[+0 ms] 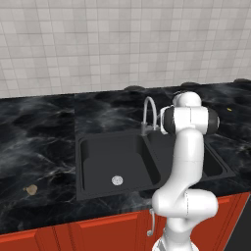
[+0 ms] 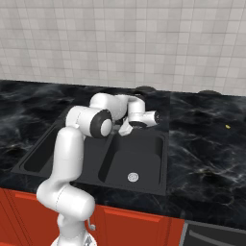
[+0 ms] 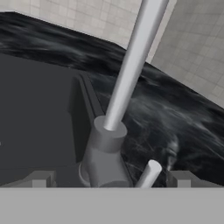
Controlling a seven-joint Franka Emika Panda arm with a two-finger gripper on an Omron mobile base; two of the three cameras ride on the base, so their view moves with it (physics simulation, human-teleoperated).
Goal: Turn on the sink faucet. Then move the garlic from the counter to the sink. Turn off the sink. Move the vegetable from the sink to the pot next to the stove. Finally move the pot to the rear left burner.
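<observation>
The sink faucet stands behind the divider of the dark double sink. In the hand view its stem rises from a grey base, and the short side lever sticks out low on the right. My gripper is open, its two fingertips set wide on either side of the base and lever, touching neither. No stream shows under the spout. The garlic lies on the black counter, left of the sink near the front edge. The pot and the stove are out of view.
My white arm reaches over the right bowl and hides the faucet in the right base view. Each bowl has a silver drain. A tiny yellow speck lies on the counter at the right. Red cabinet fronts run below.
</observation>
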